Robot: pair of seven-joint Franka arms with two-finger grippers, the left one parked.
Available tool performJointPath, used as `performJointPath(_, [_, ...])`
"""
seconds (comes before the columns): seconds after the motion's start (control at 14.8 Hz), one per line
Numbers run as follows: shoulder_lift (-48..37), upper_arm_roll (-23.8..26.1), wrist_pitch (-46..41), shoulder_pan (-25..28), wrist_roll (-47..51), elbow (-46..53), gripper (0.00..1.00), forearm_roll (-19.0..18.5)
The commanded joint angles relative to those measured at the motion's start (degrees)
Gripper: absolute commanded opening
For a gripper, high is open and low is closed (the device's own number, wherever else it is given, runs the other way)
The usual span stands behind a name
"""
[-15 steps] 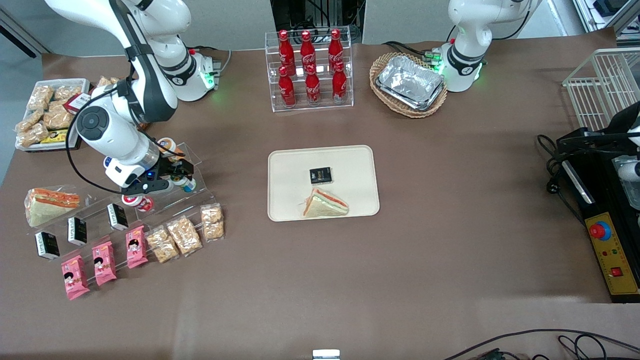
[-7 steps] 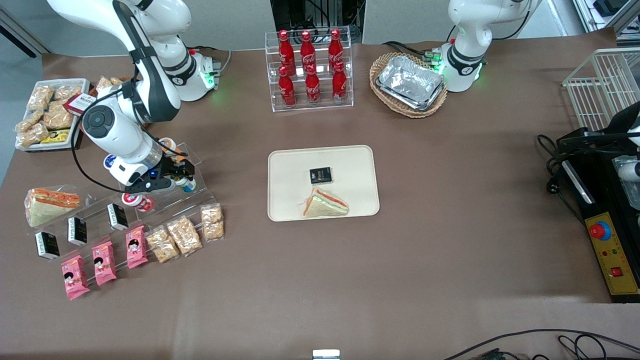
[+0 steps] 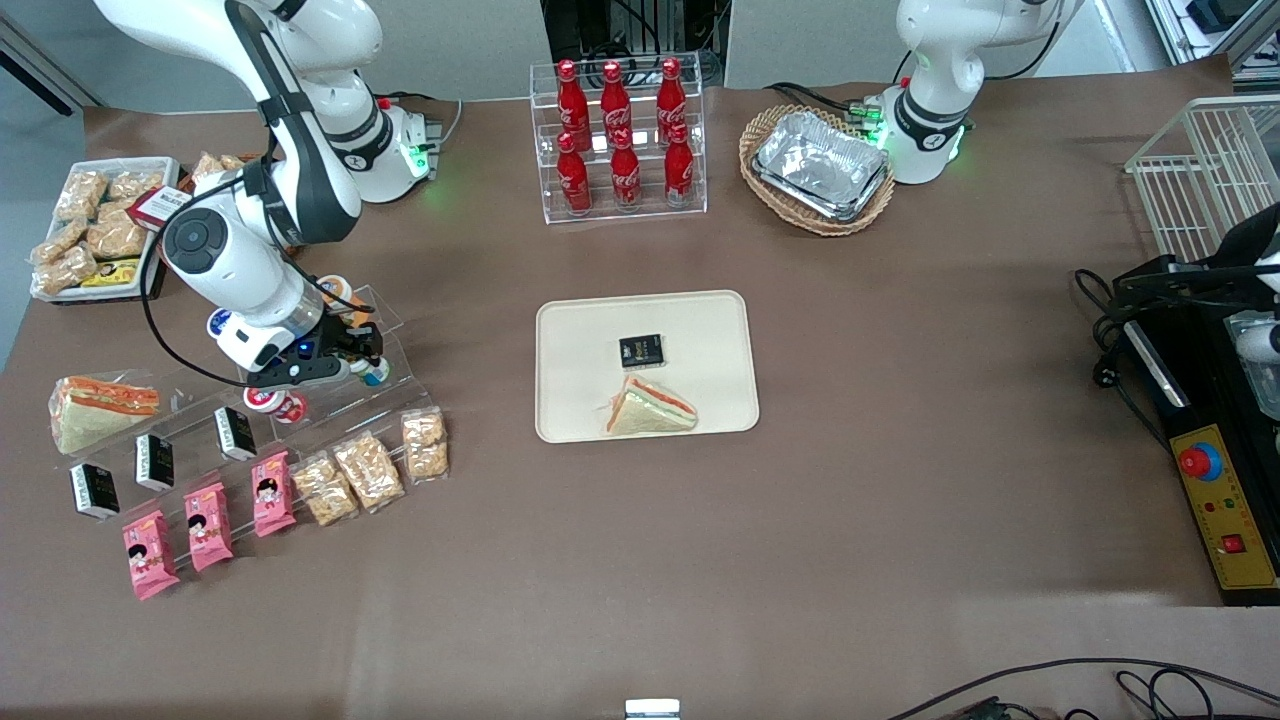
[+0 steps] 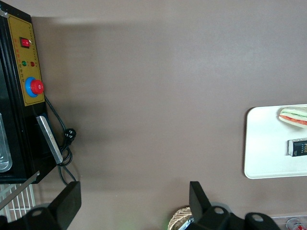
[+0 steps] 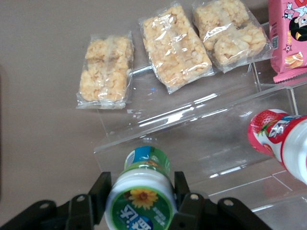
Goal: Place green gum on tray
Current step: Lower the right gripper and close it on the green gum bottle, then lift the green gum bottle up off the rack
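Clear acrylic makes up the stepped display stand at the working arm's end of the table, and its edges are hard to trace against the brown cloth; only glints and seams give it away. In the front view the green gum is mostly covered by the black gripper, so that little more than a spot of green and white is seen on the stand. From the wrist camera the bottle is viewed from above, its sunflower-printed lid cut off at the frame's edge, with a second green label showing just past it; whether that belongs to the same bottle or to another cannot be told. The gripper is closed on the green gum, a black finger being pressed against each side of the lid. A red-and-white strawberry bottle is partly cropped beside it.

The right arm is bent low over the stand, its wrist tilted down toward the shelf. Three packets of puffed snacks are laid on the lowest step, nearer the front camera than the gum.

The tray is found at the middle of the table, well apart from the gum, and is occupied by a wrapped sandwich and a small black packet.
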Motion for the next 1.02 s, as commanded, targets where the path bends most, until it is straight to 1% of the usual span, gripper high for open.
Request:
performJointPath(0.0, [-1.18,0.14,0.97,-0.69,-0.13,-0.34,0.05,-0.77])
performJointPath(0.07, [-1.53,0.14,0.79,-0.69,0.31,-0.08,0.0,-0.68])
performJointPath(0.2, [-3.37,0.05,-0.78,-0.78,0.4,0.8,0.0,-0.77])
performJointPath(0.34, [-6.53,0.05,-5.77,-0.87,0.49,2.72,0.0,-0.77])
performJointPath(0.41, [-7.42,0.14,-10.15,-0.78,0.49,5.52,0.0,-0.77])
performJointPath(0.54, [-7.51,0.14,-22.17,-0.69,1.1,14.72,0.0,-0.77])
performJointPath(0.68, [-7.25,0.75,-31.16,0.01,6.25,22.73,0.0,-0.77])
performJointPath(0.74, [-7.08,2.67,-33.72,0.01,8.98,25.82,0.0,-0.77])
performJointPath(0.95, [-5.76,8.82,-37.34,-0.16,18.12,31.11,0.0,-0.85])
